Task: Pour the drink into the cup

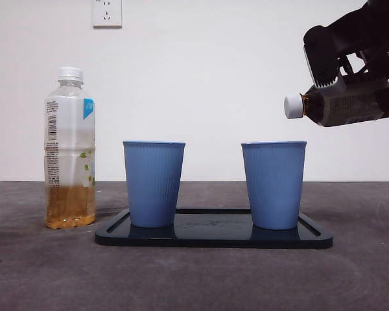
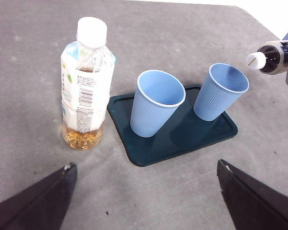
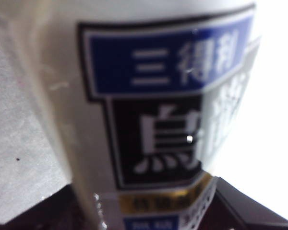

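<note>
My right gripper point(image 1: 356, 78) is shut on a dark tea bottle point(image 1: 340, 103) with a white cap point(image 1: 293, 106) on. It holds the bottle tipped nearly on its side, up and to the right of the right blue cup point(image 1: 273, 184), cap toward the cup. The bottle's label point(image 3: 153, 110) fills the right wrist view. It also shows in the left wrist view point(image 2: 273, 56). A left blue cup point(image 1: 153, 183) stands beside the right one on a dark tray point(image 1: 214, 234). My left gripper point(image 2: 144, 201) is open and empty, well back from the tray.
A tall clear bottle point(image 1: 70, 149) with a white cap and a little amber tea stands on the table left of the tray. It also shows in the left wrist view point(image 2: 86, 86). A wall socket point(image 1: 107, 13) is on the back wall.
</note>
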You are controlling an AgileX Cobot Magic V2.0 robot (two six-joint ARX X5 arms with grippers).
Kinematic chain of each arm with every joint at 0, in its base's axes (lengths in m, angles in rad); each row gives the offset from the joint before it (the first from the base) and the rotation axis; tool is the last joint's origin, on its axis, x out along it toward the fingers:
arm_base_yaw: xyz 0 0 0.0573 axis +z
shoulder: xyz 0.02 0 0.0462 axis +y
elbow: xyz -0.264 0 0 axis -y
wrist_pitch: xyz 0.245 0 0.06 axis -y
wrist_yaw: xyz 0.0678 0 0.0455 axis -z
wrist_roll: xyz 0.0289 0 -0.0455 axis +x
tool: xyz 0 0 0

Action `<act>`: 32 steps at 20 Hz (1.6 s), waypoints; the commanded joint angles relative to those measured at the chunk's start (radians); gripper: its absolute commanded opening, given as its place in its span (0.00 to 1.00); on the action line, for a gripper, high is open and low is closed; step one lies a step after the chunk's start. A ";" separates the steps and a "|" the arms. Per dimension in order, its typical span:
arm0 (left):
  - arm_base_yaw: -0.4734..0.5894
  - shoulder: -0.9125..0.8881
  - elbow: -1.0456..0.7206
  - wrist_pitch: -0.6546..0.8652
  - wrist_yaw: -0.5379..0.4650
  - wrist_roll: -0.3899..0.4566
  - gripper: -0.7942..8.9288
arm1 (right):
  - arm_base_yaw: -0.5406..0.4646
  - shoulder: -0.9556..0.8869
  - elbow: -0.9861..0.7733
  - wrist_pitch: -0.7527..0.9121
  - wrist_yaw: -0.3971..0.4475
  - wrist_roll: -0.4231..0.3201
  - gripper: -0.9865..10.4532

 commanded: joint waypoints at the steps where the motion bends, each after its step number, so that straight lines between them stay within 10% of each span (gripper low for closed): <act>1: -0.002 0.003 0.019 0.008 0.005 0.010 0.57 | 0.007 0.003 0.036 0.033 0.023 0.016 0.26; 8: -0.002 0.003 0.019 0.008 0.005 0.010 0.57 | -0.011 -0.105 0.051 0.030 -0.123 0.414 0.26; 14: -0.002 0.003 0.019 0.009 0.004 0.010 0.57 | -0.141 -0.279 0.054 0.035 -0.559 1.014 0.26; 32: -0.002 0.003 0.019 0.023 0.004 0.010 0.57 | -0.245 -0.042 -0.397 0.937 -0.779 1.228 0.26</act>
